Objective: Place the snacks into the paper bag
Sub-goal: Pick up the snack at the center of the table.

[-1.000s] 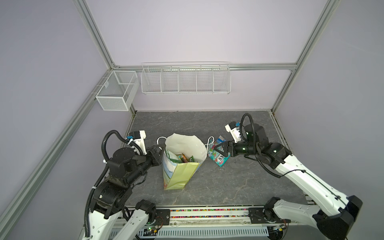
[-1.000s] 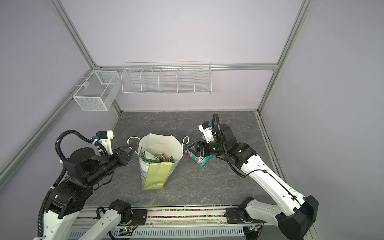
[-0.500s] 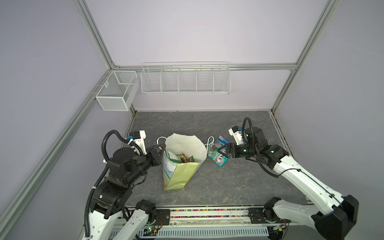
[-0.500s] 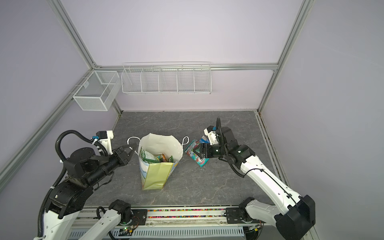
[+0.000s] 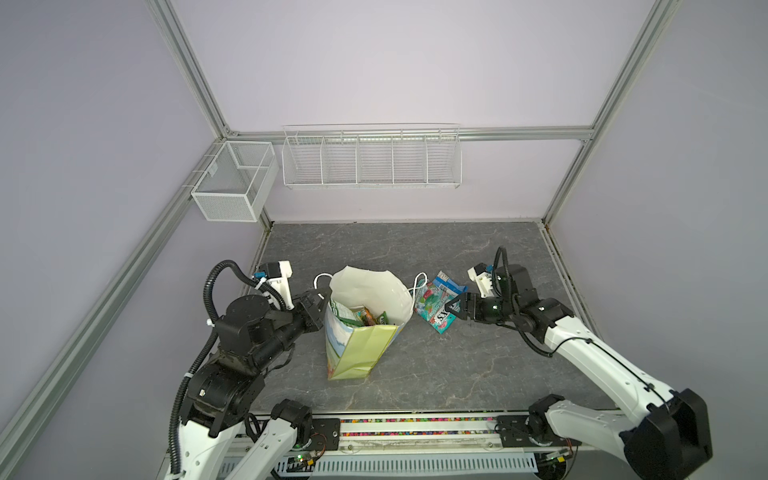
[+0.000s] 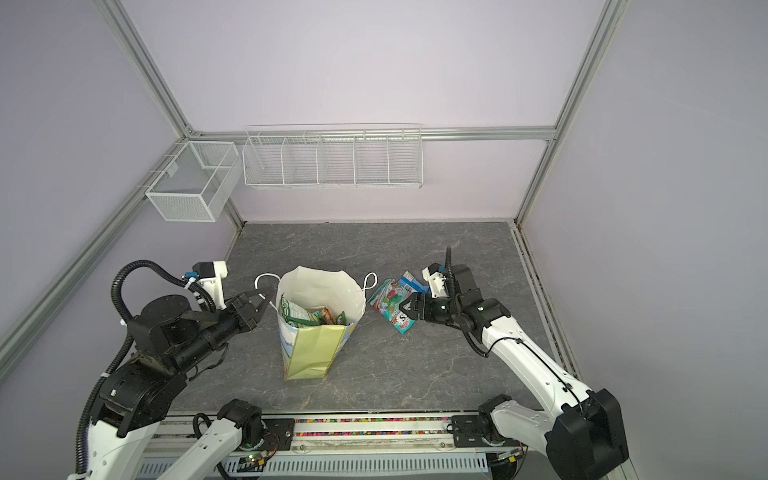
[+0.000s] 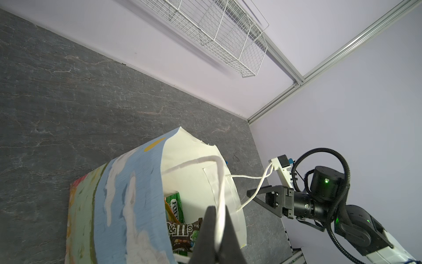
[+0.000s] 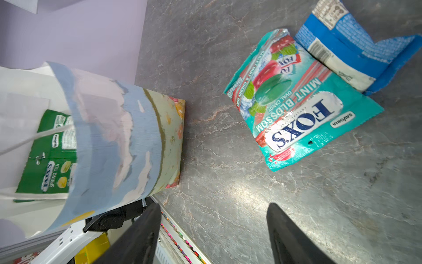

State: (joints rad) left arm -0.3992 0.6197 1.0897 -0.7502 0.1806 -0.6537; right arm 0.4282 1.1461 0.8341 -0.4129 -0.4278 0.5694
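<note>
1. Tall paper gift bag (image 5: 361,345) (image 6: 311,349), with a white inside, yellow-green side panel and blue-white printed faces, stands upright and open at mid-table on the grey stone-pattern tabletop (image 5: 415,374).
2. Left gripper (image 5: 322,300) (image 7: 218,209): fingers pinched fully together on the bag's white cord handle (image 7: 220,182), at the bag's rim on the left arm's side. The cord runs between the two black fingertips.
3. Right gripper (image 5: 451,309) (image 8: 213,205): fingers spread wide with nothing between them, well above the table. In both top views its tips sit at the near edge of the teal packet; they do not touch it.
4. Teal glossy FOX'S Mint Blossom candy packet (image 5: 432,303) (image 8: 294,109) lies flat on the table, just beside the bag on the right arm's side, outside it.
5. Blue crinkled snack packet (image 5: 446,284) (image 8: 349,45) lies touching the teal packet's far end, also outside the bag.
6. Inside the bag: green Spring Tea packet (image 8: 50,155) (image 5: 345,311), brown M&M's packet (image 7: 180,230), and other coloured packets only partly visible.
7. The bag's second cord handle (image 5: 419,282) hangs loose over the rim on the teal packet's side.
8. White wire baskets (image 5: 372,158) hang on the back wall.
</note>
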